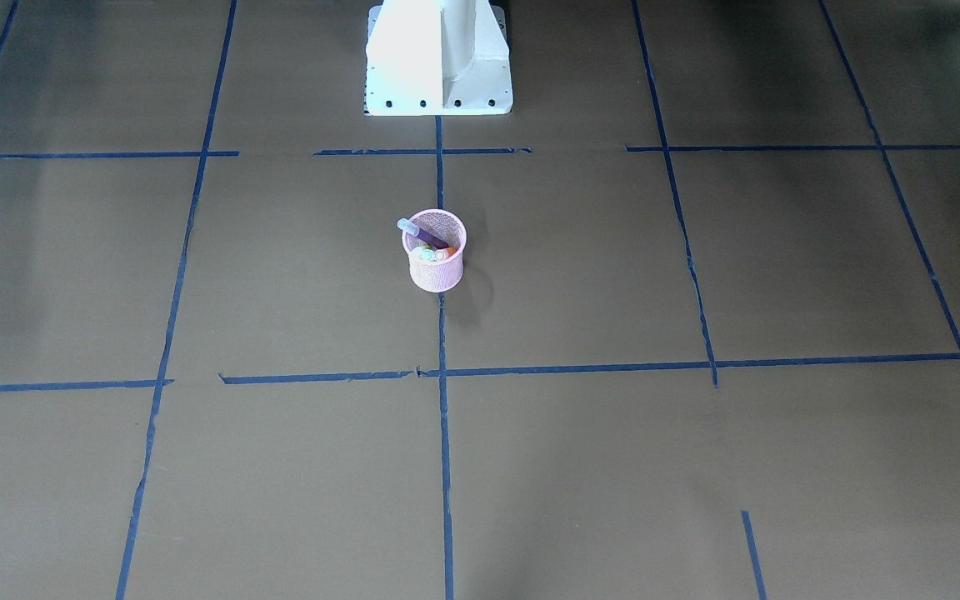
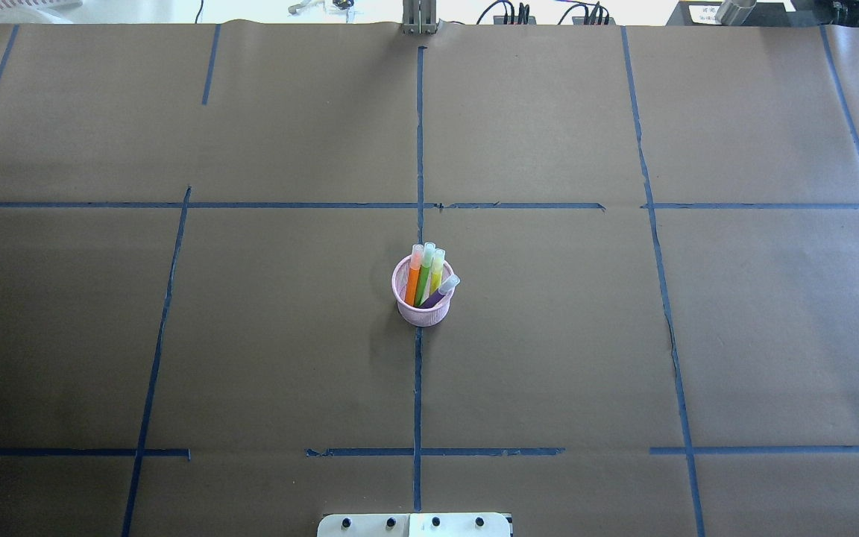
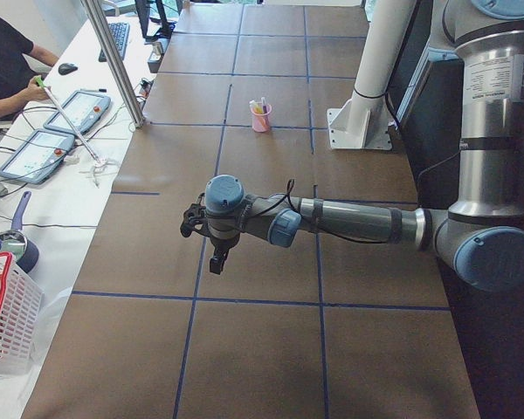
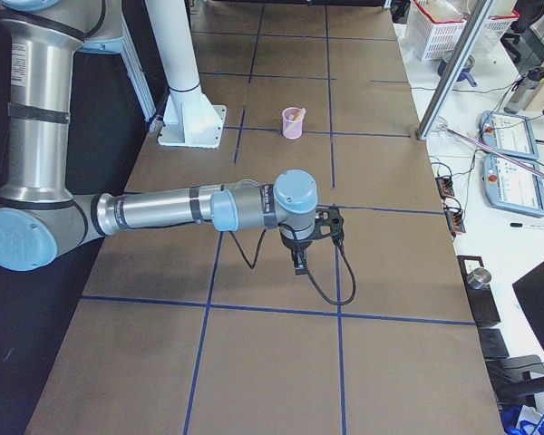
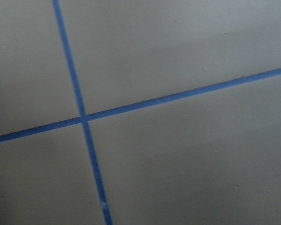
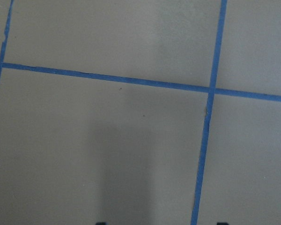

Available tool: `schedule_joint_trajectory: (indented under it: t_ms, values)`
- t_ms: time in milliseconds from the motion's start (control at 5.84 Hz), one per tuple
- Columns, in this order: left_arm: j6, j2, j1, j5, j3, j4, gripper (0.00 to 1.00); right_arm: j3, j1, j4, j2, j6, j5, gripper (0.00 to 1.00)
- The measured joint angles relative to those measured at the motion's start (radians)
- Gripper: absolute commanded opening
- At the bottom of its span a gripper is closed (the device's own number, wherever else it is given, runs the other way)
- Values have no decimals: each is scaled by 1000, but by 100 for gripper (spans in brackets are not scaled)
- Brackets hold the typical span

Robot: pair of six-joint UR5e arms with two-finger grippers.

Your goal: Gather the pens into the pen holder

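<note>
Overhead exterior view, centre of frame: the pink mesh pen holder (image 2: 422,313) stands upright on the brown table (image 2: 176,335), astride a blue tape line (image 2: 417,388). An orange pen (image 2: 413,280), a green pen (image 2: 424,274), a yellowish pen (image 2: 437,270) and a purple pen (image 2: 438,294) lean inside it with their pale caps up. No pen lies loose on the paper, so I judge the collecting done.

In the exterior left view my left gripper (image 3: 218,260) hangs over the table at lower centre, well apart from the cup near the top. In the exterior right view my right gripper (image 4: 299,263) hangs at mid-frame, equally far off. Both pairs of fingers are apart. Both wrist cameras show only paper and tape.

Should a pen need resetting, I expect a light, stiff plastic barrel, smooth and round enough to slip or roll. A pinch across the coloured barrel just below the cap looks safest. The cup itself seems light and easy to tip, so I would take it by the solid rim.
</note>
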Motion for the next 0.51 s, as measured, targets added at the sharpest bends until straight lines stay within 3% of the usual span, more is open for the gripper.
schedule_joint_trajectory:
  t_ms: [171,513]
  values:
    - [44,0,-18,-6,-24,81,100,4,26,2,-42,-10,3,100]
    - [108,-1,-48,-5,-98,330,100,-25,36,0,-63,-116,-85,100]
